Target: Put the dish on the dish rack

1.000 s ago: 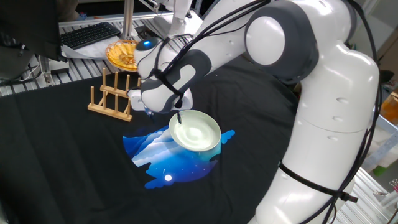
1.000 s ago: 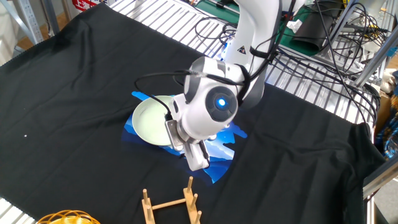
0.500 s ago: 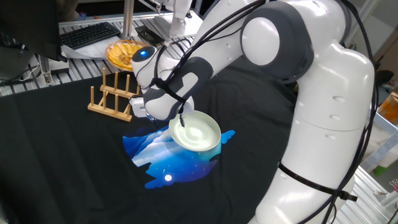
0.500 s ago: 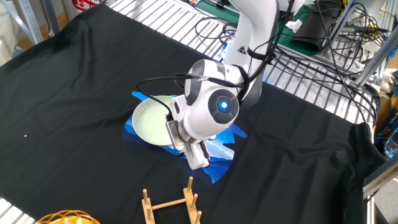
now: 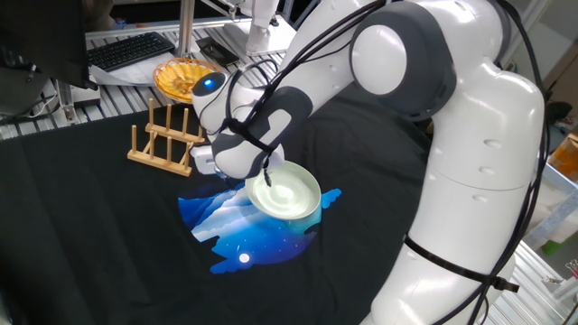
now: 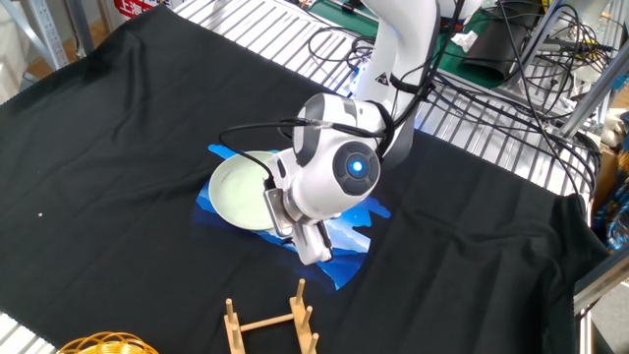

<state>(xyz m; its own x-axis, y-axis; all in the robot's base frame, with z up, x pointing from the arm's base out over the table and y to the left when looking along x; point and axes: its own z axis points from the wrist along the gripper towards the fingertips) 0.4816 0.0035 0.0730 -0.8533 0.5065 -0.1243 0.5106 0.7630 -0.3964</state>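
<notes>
The pale mint-green dish [image 5: 287,191] lies on a blue printed patch [image 5: 237,231] of the black cloth; it also shows in the other fixed view [image 6: 238,189]. My gripper [image 5: 257,178] is low at the dish's rim on the rack side, its jaws astride the rim and apart. In the other fixed view the gripper [image 6: 270,198] shows one grey finger [image 6: 274,210] outside the rim. The dish rests on the cloth. The light-wood dish rack [image 5: 165,141] stands empty just left of the gripper and shows at the bottom edge of the other view [image 6: 271,324].
An orange-yellow fluted dish [image 5: 177,79] sits behind the rack on the metal shelf and shows in the other view [image 6: 103,344]. A keyboard [image 5: 131,50] lies at the back left. The arm's large white body [image 5: 470,153] fills the right side. Cables [image 6: 511,59] hang over the wire shelving.
The wrist has turned and sunk slightly toward the dish's rim. The dish and the rack have not moved.
</notes>
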